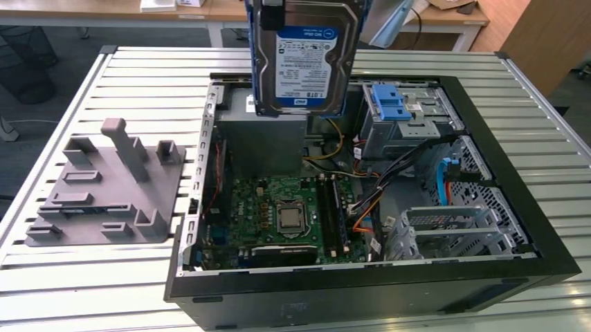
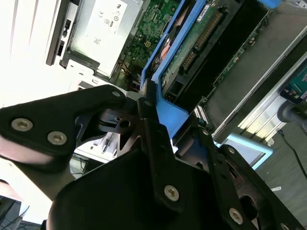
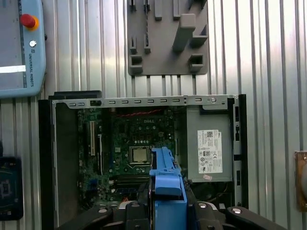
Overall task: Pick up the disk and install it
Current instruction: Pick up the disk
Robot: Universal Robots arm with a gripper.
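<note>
Open computer case [image 1: 369, 278] below gripper [image 3: 168, 211]: motherboard [image 1: 277, 197], power supply [image 3: 209, 151], drive cage [image 1: 411, 128]. Jaws clamped on disk [image 1: 305, 55] by its blue rails, hanging upright beneath.

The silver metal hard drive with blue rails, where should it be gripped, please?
At the blue plastic frame's top end, from above: the silver metal hard drive hangs upright over the open black case, and the tool clamps there.
</note>
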